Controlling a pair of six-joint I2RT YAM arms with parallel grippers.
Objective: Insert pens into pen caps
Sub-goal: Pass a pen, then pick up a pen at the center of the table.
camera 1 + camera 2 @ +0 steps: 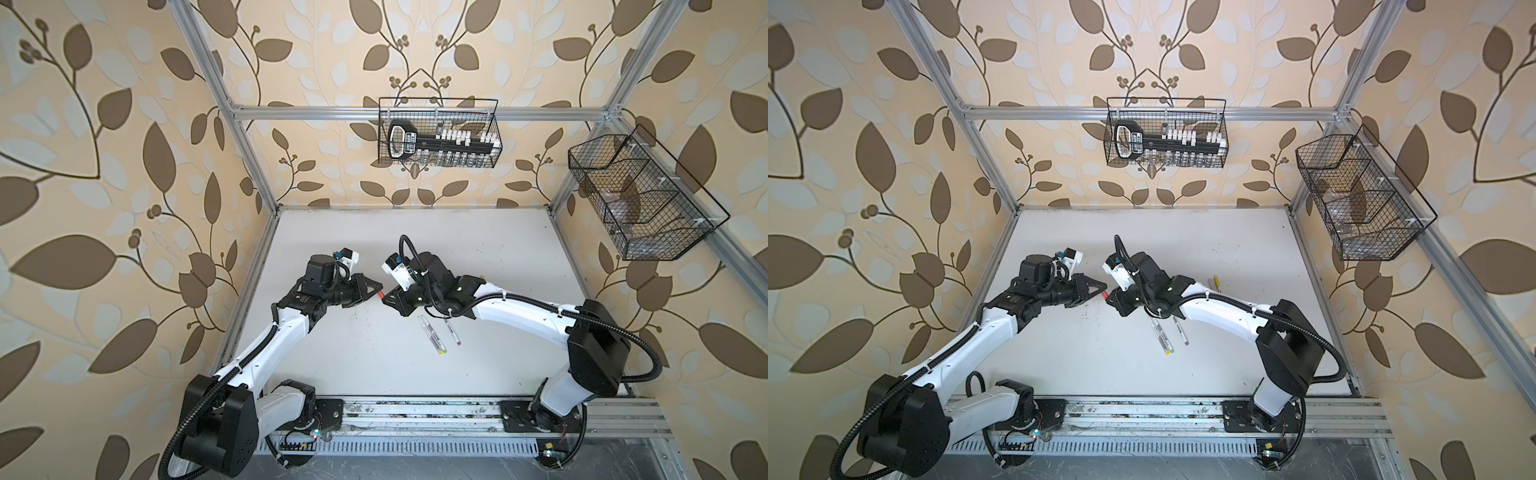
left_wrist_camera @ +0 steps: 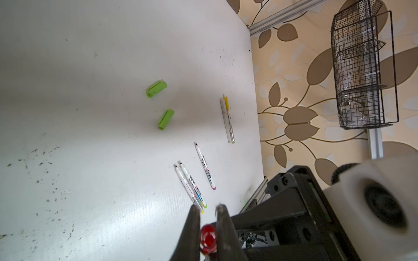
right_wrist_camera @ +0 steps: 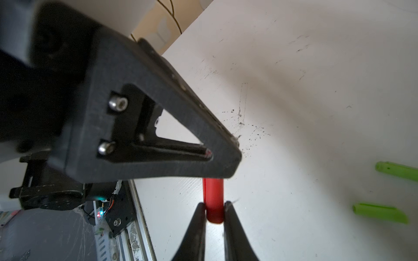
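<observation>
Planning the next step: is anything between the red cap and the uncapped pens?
Only the right gripper: letting go of the red cap opposite the left gripper, its body sits between cap and pens from above.

Red pen cap [image 3: 213, 196] glossy plastic; table [image 2: 90, 113] smooth, sheeny, scuffed; basket [image 1: 384, 124] black wire mesh.

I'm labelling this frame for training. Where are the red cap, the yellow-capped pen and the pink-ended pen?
red cap [image 3: 213, 198]: right wrist view, middle of its tube.
yellow-capped pen [image 2: 229, 123]: left wrist view, middle of its barrel.
pink-ended pen [image 2: 205, 166]: left wrist view, printed middle of its barrel.
</observation>
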